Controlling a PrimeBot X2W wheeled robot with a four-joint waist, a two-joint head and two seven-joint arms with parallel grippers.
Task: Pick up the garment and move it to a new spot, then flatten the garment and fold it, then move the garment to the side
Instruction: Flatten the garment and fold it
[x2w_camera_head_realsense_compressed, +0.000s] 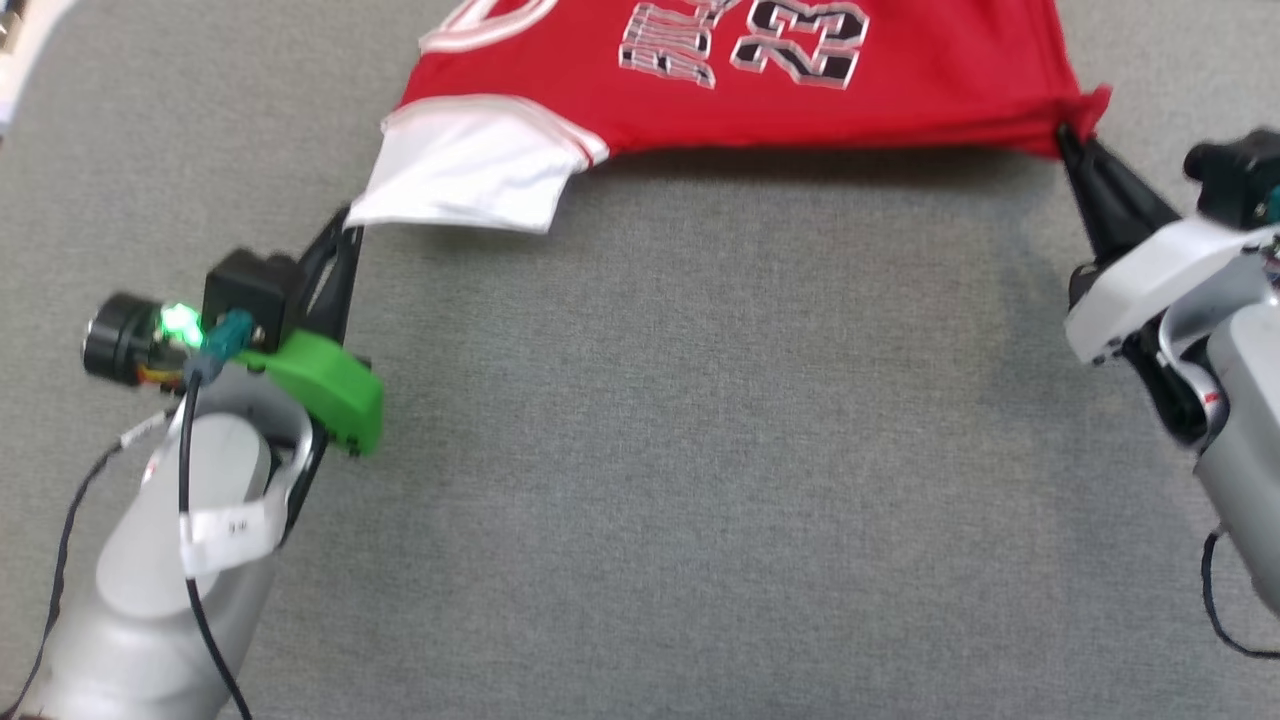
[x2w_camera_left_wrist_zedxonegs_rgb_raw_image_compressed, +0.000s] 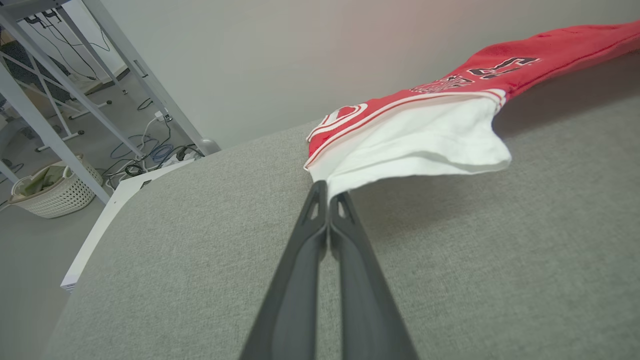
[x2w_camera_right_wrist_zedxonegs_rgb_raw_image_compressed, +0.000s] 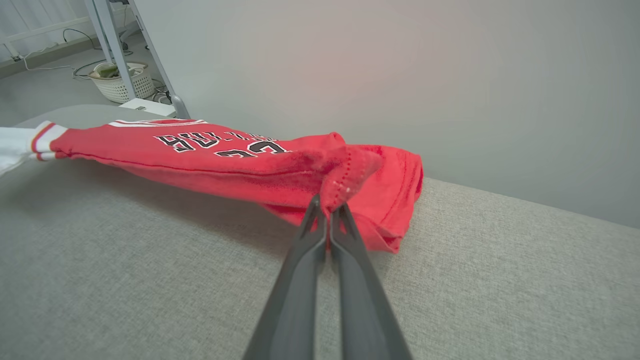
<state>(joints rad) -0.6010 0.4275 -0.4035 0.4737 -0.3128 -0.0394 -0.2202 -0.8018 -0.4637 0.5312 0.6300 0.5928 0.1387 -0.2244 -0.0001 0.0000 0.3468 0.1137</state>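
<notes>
The garment, a red jersey with white sleeves and black "23" lettering, hangs stretched between my two grippers above the grey surface. My left gripper is shut on the corner of the white sleeve, its tips pinching the cloth at the left gripper. My right gripper is shut on a bunched red hem corner at the far right. In the right wrist view the garment sags leftward from the right gripper, with a folded red layer lying on the surface behind it.
The grey fabric-covered surface spreads wide below the garment. In the left wrist view its left edge drops to a floor with a white laundry basket, cables and metal frame legs. A pale wall stands behind.
</notes>
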